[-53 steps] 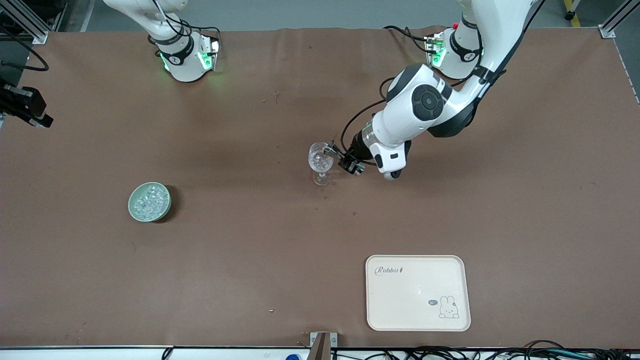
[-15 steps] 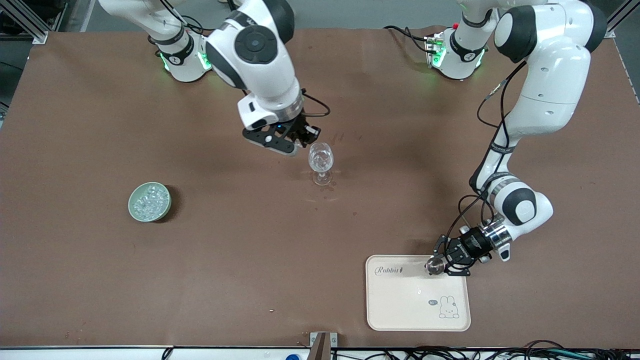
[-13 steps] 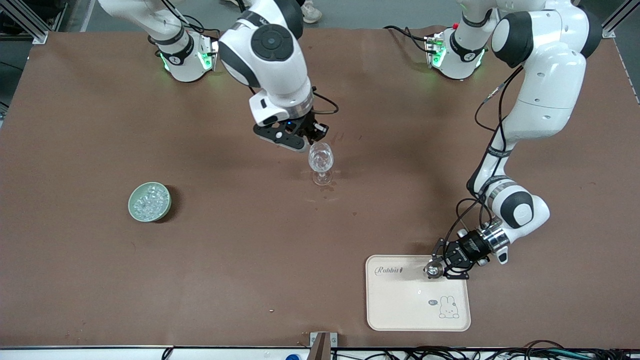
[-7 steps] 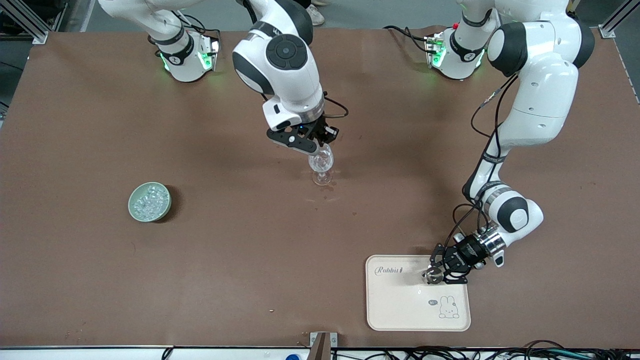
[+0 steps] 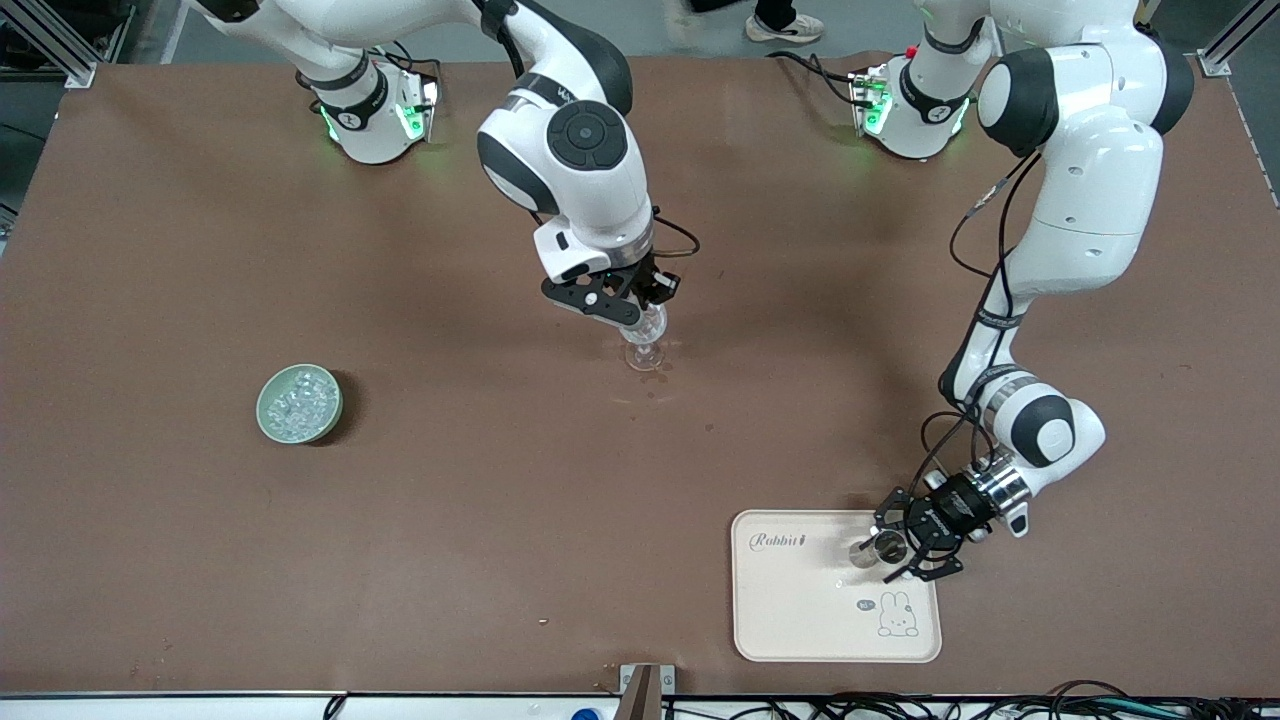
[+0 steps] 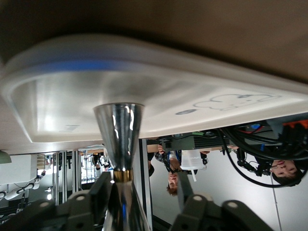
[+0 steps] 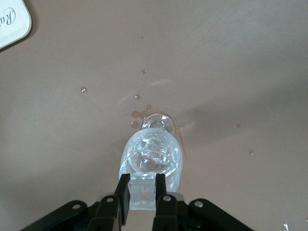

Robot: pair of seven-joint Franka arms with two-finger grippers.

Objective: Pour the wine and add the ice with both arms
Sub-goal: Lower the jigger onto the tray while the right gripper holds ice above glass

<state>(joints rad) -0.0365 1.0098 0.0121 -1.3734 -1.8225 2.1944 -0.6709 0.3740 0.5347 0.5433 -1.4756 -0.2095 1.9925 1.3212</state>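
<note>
A clear wine glass (image 5: 648,340) stands mid-table with ice cubes in its bowl; it also shows in the right wrist view (image 7: 151,154). My right gripper (image 5: 640,305) hangs just above its rim, shut on one clear ice cube (image 7: 143,191). More ice fills a green bowl (image 5: 299,403) toward the right arm's end. My left gripper (image 5: 888,548) is low over the cream tray (image 5: 800,610), fingers spread. A metal jigger (image 5: 866,551) stands on the tray between them; in the left wrist view (image 6: 119,134) it sits against one finger (image 6: 103,190), apart from the other.
Small wet drops (image 7: 137,113) lie on the brown table around the glass foot. The tray's rabbit print (image 5: 897,615) faces the front camera. A corner of the tray (image 7: 12,19) shows in the right wrist view.
My right gripper moved from its own end of the table to over the glass's rim, carrying the ice cube. My left gripper brought the jigger down onto the tray and opened its fingers.
</note>
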